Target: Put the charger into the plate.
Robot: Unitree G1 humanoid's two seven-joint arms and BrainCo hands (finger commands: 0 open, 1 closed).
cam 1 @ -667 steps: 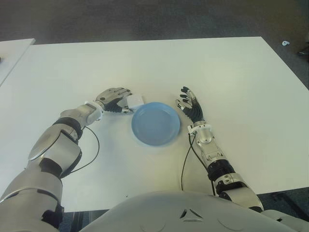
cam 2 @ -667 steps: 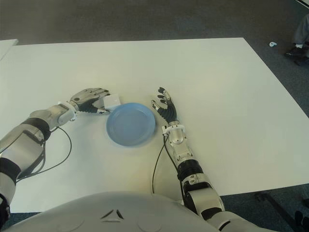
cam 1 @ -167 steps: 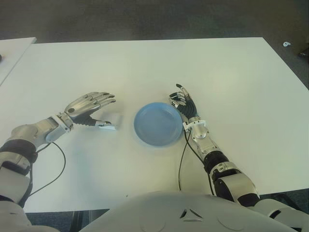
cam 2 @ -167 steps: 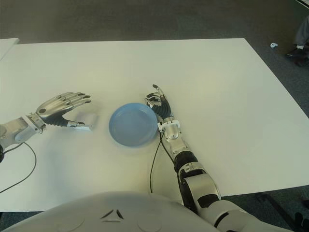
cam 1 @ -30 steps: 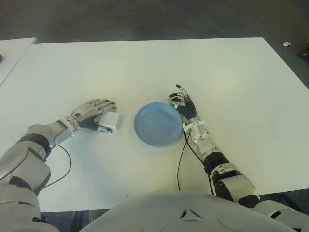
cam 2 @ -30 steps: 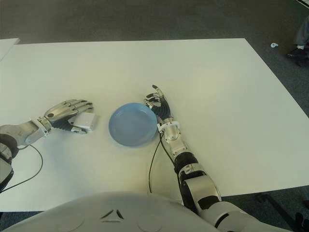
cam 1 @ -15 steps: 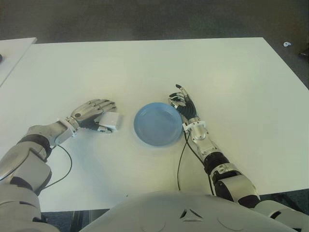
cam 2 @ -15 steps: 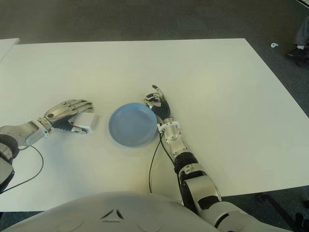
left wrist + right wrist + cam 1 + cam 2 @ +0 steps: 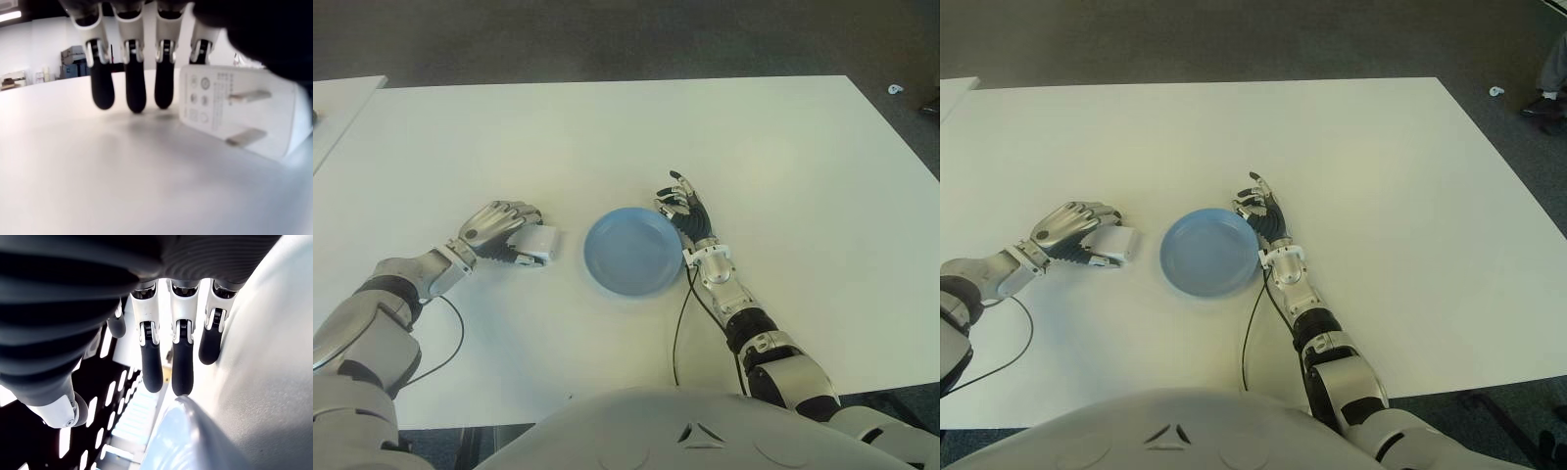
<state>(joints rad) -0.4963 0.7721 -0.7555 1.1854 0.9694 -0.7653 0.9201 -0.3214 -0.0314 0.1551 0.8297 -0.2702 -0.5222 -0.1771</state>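
The white charger (image 9: pixel 540 242) lies on the white table (image 9: pixel 783 147), a short gap left of the blue plate (image 9: pixel 631 252). My left hand (image 9: pixel 514 238) is curled over the charger's left side; the thumb and one finger close on the block. In the left wrist view the charger (image 9: pixel 239 115) shows its two prongs, and three fingertips (image 9: pixel 132 93) touch the table beside it. My right hand (image 9: pixel 688 211) shows against the plate's right rim, fingers relaxed and holding nothing. The plate holds nothing.
Thin black cables trail from both wrists toward the near edge, the left one (image 9: pixel 450 338) and the right one (image 9: pixel 678 323). A second white table (image 9: pixel 337 103) stands off to the left. Dark floor lies beyond the far edge.
Over the last second the left hand's fingers have curled tighter around the charger, which shifted slightly. The plate and right hand have stayed put.
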